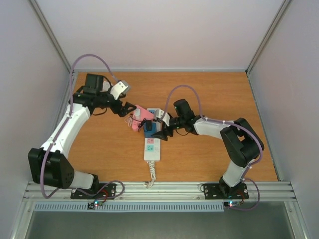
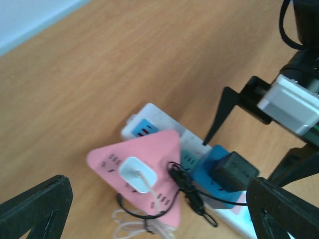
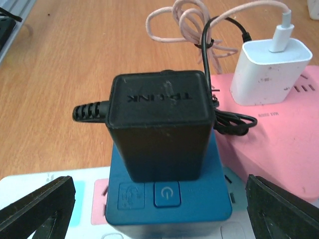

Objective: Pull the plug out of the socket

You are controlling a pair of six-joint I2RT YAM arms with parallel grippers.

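left gripper (image 1: pixel 128 110) jaws wide, over pink triangular outlet block (image 2: pixel 149 152) | right gripper (image 1: pixel 158 130) jaws wide, straddling black boxy plastic plug (image 3: pixel 158 124) | plug sat in blue adapter (image 3: pixel 199 201) on long white power strip (image 1: pixel 152 149), mid-table

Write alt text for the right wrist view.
A black power adapter sits plugged into a blue adapter block on the white power strip, between the open fingers of the right gripper, not yet gripped. To its right, a white charger stands on a pink socket block.
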